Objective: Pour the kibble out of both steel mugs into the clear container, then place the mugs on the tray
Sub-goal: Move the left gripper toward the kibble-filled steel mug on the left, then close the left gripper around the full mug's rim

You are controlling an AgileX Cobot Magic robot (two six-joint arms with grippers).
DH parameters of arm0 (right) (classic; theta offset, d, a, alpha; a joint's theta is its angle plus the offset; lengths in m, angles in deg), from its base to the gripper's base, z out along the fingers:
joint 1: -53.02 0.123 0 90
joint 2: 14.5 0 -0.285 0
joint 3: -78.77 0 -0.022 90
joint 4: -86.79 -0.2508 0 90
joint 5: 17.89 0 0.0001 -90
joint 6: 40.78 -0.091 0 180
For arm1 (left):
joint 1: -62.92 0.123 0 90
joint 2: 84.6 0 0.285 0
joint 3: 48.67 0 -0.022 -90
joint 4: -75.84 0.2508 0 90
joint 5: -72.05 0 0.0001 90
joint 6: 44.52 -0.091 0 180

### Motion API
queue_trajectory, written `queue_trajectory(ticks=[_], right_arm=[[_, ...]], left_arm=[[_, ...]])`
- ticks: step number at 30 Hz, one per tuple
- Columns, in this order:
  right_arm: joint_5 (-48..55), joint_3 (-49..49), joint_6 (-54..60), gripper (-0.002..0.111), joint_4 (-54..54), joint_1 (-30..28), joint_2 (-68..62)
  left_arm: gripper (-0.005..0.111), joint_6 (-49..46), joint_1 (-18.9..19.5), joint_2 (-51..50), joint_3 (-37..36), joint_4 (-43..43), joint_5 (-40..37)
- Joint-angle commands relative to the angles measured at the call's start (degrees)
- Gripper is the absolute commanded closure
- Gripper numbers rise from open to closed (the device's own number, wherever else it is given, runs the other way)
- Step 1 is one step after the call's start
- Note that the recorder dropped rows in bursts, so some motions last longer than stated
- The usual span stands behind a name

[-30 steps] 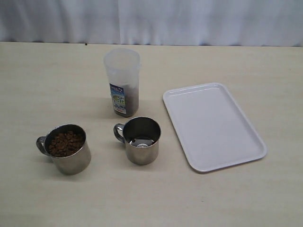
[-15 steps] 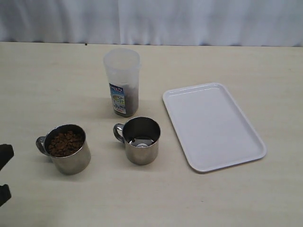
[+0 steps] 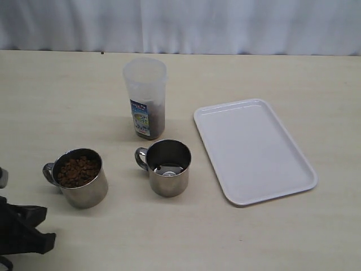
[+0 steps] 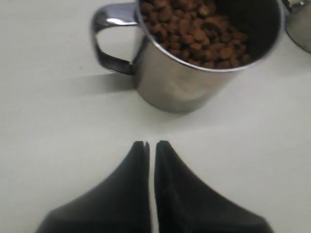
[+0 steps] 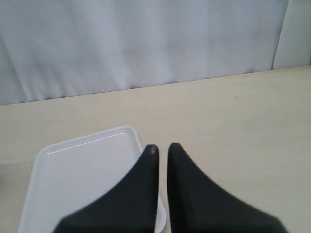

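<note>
Two steel mugs stand on the table. The left mug (image 3: 82,179) (image 4: 194,63) holds a heap of kibble (image 3: 77,170) (image 4: 199,29), its handle pointing left. The middle mug (image 3: 167,167) looks empty of kibble, with a shiny bottom. Behind them stands the clear container (image 3: 146,97) with dark kibble in its lower part. The white tray (image 3: 254,149) (image 5: 73,179) lies at the right. My left gripper (image 3: 34,228) (image 4: 150,144) is shut and empty, low at the left front, short of the full mug. My right gripper (image 5: 162,146) is shut and empty, held up in front of the tray; the exterior view does not show it.
A pale curtain (image 3: 180,25) hangs behind the table's far edge. The edge of the middle mug (image 4: 301,24) shows beside the full one in the left wrist view.
My left arm has come further into the exterior view at the lower left, moving right toward the full mug. Mugs, container and tray have not moved.
</note>
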Motion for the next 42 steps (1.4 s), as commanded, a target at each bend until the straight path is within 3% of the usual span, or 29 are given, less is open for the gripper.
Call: queue_trajectory(ticks=[1,6,9,25,32,42], right_arm=[[-0.14,-0.08,0.15,0.103,0.55,0.19,0.15],[-0.14,-0.08,0.15,0.103,0.55,0.19,0.15],[-0.14,-0.08,0.15,0.103,0.55,0.19,0.15],[-0.14,-0.08,0.15,0.103,0.55,0.19,0.15],[-0.14,-0.08,0.15,0.103,0.55,0.19,0.15],[-0.14,-0.08,0.15,0.103,0.55,0.19,0.15]], left_arm=[[0.084,0.50,-5.17,-4.38,1.08,5.90,5.59],[0.042,0.50,-6.35,-4.80,1.08,6.31,10.77],[0.032,0.50,-6.35,-4.80,1.08,6.31,13.44],[0.031,4.10,-6.35,-6.77,1.08,9.32,16.88],[0.031,3.90,-6.35,-14.01,1.08,12.74,26.78],[0.031,-7.09,-6.35,-22.92,8.14,7.17,28.45]])
